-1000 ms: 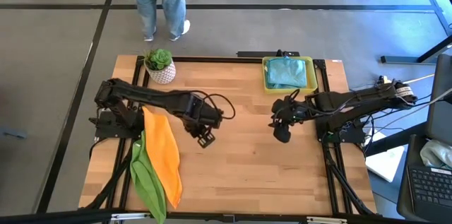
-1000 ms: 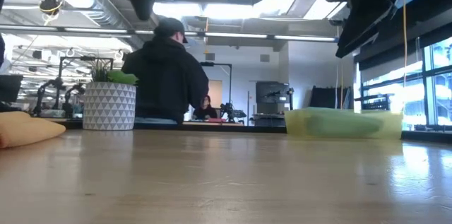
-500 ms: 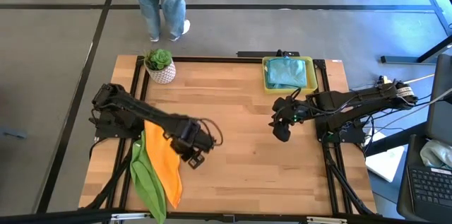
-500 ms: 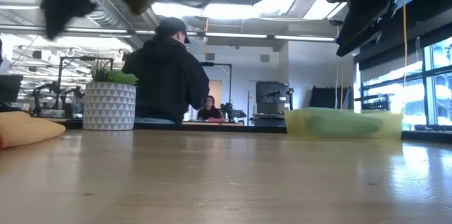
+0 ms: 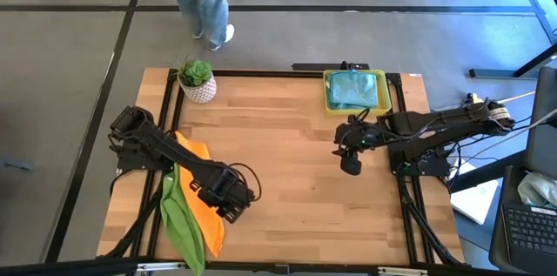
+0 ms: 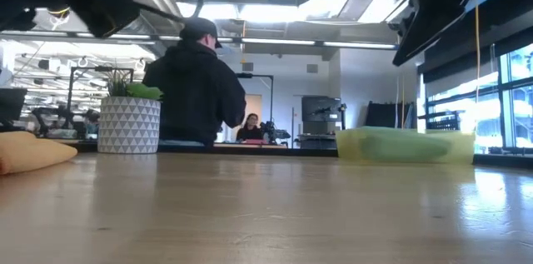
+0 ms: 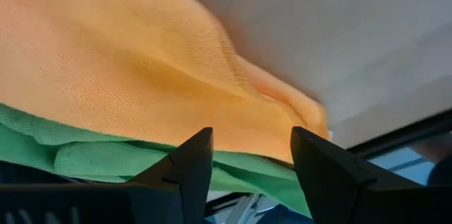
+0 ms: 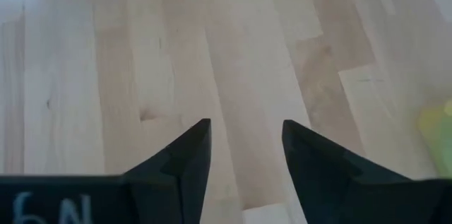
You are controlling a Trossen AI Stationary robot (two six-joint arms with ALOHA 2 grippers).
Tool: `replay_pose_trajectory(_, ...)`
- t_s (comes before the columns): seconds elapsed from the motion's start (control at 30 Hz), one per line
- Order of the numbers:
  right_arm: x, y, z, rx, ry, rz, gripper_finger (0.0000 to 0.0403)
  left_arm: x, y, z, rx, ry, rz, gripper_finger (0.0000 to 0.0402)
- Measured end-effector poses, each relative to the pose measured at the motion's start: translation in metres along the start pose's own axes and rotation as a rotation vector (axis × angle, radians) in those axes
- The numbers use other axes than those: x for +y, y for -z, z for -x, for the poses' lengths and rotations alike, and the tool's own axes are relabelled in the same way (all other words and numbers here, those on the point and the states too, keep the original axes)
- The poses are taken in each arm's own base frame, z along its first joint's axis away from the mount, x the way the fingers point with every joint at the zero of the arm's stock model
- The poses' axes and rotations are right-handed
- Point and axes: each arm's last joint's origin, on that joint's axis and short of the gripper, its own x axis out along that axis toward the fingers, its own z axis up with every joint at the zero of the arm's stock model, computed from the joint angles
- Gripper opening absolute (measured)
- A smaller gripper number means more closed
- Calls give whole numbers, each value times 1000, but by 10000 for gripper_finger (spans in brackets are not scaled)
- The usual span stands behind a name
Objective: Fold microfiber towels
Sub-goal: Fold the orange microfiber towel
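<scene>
1. A yellow tray [image 5: 328,93] sat at the far right of the wooden table [image 5: 296,180].
2. Inside the tray lay the teal towels [image 5: 355,90], folded flat in a neat pile. I could not count them.
3. In the low view the tray [image 6: 405,146] looked see-through, and a green-blue shape showed inside it.
4. A white pot [image 5: 199,90] with a triangle pattern stood at the far left of the table. A small green plant [image 5: 195,71] grew in it.
5. The orange towel [image 5: 202,185] lay on the left side of the table, long and loose.
6. The lime green towel [image 5: 181,224] lay just beside it, at the left edge, partly under the orange one. Its near end hung off the table.
7. The left gripper [image 5: 228,204] was over the near right edge of the orange towel. Its fingers [image 7: 187,164] were spread apart and held nothing.
8. In the left wrist view the orange towel [image 7: 141,68] filled most of the picture, with the lime green towel [image 7: 106,157] under its edge.
9. The right gripper [image 5: 350,164] waited over bare wood on the right side, near the tray. Its fingers [image 8: 187,153] were apart with nothing between them.
10. A person [image 6: 196,89] in a dark top stood beyond the far side of the table.
</scene>
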Motion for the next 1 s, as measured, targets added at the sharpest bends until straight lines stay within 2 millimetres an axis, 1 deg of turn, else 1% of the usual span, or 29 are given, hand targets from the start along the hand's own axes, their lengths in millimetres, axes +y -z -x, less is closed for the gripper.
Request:
replay_pose_trajectory(0.2,-7,-2,-1,-2,22,-30,177,6,-3,-15,3,-15,12,183)
replay_pose_trajectory(0.4,-10,-2,-1,-3,30,-46,177,1,-9,-20,-10,67,38,183)
replay_pose_trajectory(0.57,-10,-2,-1,-2,30,-46,177,10,-11,-29,-10,12,60,183)
replay_pose_trajectory(1.0,-10,-3,-1,-5,39,-50,177,12,-14,-34,-70,13,52,183)
